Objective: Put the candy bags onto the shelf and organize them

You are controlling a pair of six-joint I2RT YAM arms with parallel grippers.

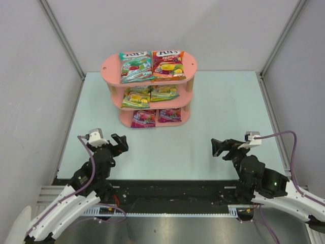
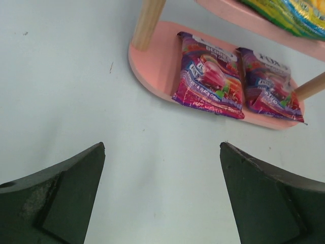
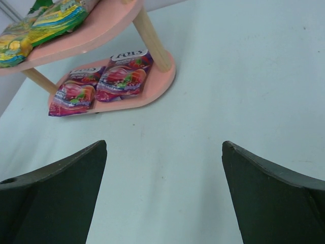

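Observation:
The pink shelf (image 1: 110, 65) stands at the far middle of the table. On its top board lie a teal candy bag (image 1: 135, 67) and a red-orange one (image 1: 168, 64). Two yellow-green bags (image 1: 137, 96) (image 1: 164, 92) rest on the middle board, two purple bags (image 1: 143, 118) (image 1: 170, 115) on the bottom board. The purple pair also shows in the left wrist view (image 2: 210, 76) and the right wrist view (image 3: 122, 79). My left gripper (image 1: 122, 143) (image 2: 162, 147) and right gripper (image 1: 216, 147) (image 3: 163, 145) hang open and empty over bare table, well short of the shelf.
Grey walls with metal frame rails (image 1: 63, 38) enclose the pale green table (image 1: 228, 101) on three sides. A black strip and the arm bases (image 1: 167, 195) run along the near edge.

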